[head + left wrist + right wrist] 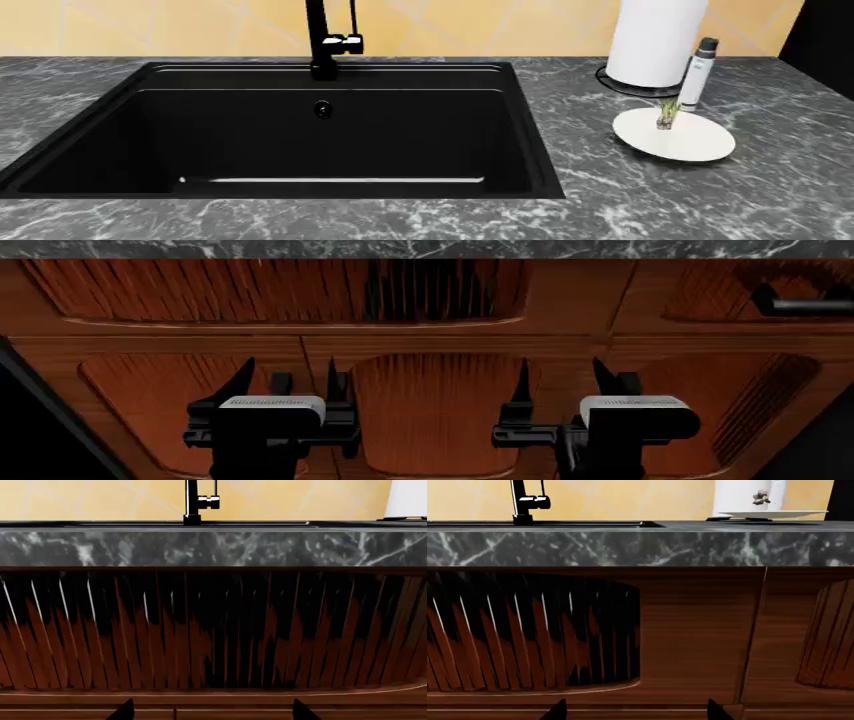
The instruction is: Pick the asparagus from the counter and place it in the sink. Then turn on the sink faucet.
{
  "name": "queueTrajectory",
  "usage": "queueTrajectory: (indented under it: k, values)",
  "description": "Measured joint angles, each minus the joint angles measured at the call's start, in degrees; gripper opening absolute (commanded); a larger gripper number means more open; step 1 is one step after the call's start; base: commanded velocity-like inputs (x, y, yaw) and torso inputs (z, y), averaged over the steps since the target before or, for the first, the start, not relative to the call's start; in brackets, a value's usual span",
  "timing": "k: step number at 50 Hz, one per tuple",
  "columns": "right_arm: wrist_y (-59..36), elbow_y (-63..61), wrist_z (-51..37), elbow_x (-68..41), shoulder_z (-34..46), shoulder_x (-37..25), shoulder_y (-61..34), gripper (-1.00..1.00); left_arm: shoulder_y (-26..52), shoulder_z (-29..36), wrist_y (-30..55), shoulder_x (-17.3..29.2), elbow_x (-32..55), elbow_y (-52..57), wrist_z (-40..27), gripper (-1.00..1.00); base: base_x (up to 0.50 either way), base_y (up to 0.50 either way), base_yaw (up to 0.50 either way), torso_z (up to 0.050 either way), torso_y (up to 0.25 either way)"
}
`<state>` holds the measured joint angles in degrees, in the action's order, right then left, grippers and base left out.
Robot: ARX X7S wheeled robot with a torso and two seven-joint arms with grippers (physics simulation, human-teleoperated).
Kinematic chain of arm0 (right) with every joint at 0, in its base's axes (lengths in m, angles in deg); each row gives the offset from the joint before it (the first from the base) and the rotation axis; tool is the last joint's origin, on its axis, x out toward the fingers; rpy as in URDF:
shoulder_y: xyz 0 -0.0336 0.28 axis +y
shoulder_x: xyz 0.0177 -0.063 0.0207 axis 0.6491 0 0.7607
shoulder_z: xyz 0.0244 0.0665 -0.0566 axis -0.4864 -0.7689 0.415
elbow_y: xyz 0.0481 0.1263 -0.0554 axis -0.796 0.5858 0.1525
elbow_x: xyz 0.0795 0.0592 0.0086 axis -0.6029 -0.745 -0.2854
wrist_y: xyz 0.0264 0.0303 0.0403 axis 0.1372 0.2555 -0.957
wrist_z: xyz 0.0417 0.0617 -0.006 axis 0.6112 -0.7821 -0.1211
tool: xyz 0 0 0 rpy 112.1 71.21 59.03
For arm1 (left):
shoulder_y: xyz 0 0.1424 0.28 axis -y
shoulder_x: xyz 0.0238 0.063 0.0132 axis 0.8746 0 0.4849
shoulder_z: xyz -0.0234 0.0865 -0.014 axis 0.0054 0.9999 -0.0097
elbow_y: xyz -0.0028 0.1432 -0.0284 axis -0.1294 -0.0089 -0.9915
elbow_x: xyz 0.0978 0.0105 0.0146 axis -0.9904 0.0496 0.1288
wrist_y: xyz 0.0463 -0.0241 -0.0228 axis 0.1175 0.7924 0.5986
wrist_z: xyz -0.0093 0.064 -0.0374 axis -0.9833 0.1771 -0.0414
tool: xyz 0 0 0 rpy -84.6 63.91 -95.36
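Hanging low, both tools (jaws spread) below counter.

Both grippers hung low in front of the cabinet doors, left gripper and right gripper each with fingers spread and nothing between the tips. Straight ahead of the fingertips stood wood panelling, and above them the thick front edge of the counter jutted out (a lip to get over before reaching anything on top). Beyond that edge the sink lay open, its basin bare. The faucet rose at the far rim. Further off, up and to the outside of the right gripper's fingers, a plate, a paper roll and a slim bottle crowded close together.
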<state>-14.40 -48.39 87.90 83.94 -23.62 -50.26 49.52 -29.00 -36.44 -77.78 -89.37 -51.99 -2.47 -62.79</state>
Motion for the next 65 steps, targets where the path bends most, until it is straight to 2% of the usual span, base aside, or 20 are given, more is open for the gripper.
queueTrajectory:
  k: [26,35,41,48,56,65]
  values:
    - [-0.67,0.38,-4.21,-2.51,3.19,-2.93,-0.17,1.0,1.11,2.95,1.86,2.9,3.22,-0.18,-4.54,1.0,0.0,0.0,0.0,0.0,0.0]
    - [-6.95,-5.73,-7.07,-0.93,3.94,-4.26,-0.01,1.0,0.74,3.29,3.46,3.96,3.86,2.71,-6.3,1.0,0.0,0.0,0.0,0.0,0.0]
    - [-15.8,-13.84,-8.33,0.51,4.62,-5.23,-1.43,1.0,2.61,2.46,12.0,4.85,6.27,11.02,-7.92,1.0,0.0,0.0,0.0,0.0,0.0]
    - [-29.03,-24.11,-8.65,1.87,5.3,-6.33,-5.8,1.0,7.43,1.73,27.0,6.15,10.32,22.89,-9.58,1.0,0.0,0.0,0.0,0.0,0.0]
    - [-45.27,-33.45,-7.98,3.16,6.58,-7.67,-14.79,1.0,17.48,1.06,43.97,6.9,14.65,30.88,-11.63,1.0,0.0,0.0,0.0,0.0,0.0]
    - [-60.34,-37.31,-5.85,3.04,7.26,-8.43,-28.58,1.0,31.79,0.38,58.07,6.14,18.13,31.89,-13.44,1.0,0.0,0.0,0.0,0.008,0.0]
